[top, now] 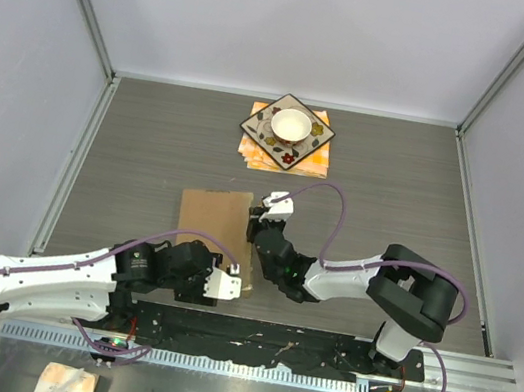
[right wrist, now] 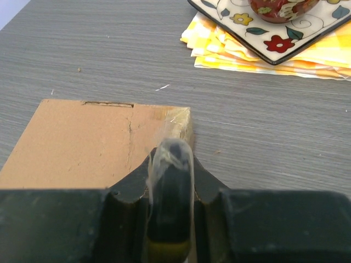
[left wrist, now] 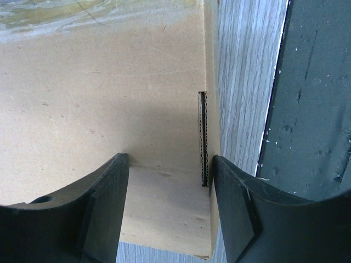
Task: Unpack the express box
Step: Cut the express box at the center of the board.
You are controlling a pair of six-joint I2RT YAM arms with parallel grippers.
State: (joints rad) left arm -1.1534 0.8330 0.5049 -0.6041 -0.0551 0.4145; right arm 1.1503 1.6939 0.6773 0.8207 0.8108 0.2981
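Black mounting rail [top: 267,339]: runs just beside the near edge of the flat, shallow, roughly square express box [top: 212,220] of plain brown cardboard. It leaves little room to come at the box from that side.

Left pincer [left wrist: 170,164]: clamped on the box. Its two dark fingers [left wrist: 104,208] stand apart astride the box's near edge, toward its left corner, with cardboard between them. It looks lined up on the flap edge there.

Slit [left wrist: 203,137]: a thin dark gap along the box's near edge, just inside the right-hand finger. It is probably the seam where a flap tucks in, and so the place to pry.

Express box: lies flat on the grey wood-grain counter [top: 151,136] between the two pincers. It looks closed, with nothing taken out.

Right pincer [right wrist: 170,159]: clenched, with its tip at the box's far right corner. A clear filmy scrap, perhaps tape, clings to the tip. Whether it nips the cardboard itself is hidden. It seems placed to steady or lift that corner while the other side is worked.

Orange-patterned square plate [top: 257,126]: well beyond the box's far edge and apart from it. It carries a white bowl [top: 290,123] and sits on a folded yellow-checked cloth [right wrist: 307,63].

In the way: nothing rests on the box. The left arm crowds its near edge and the right arm its right edge, so a flap swinging up there could meet a finger. The plate looks far enough off not to hinder.
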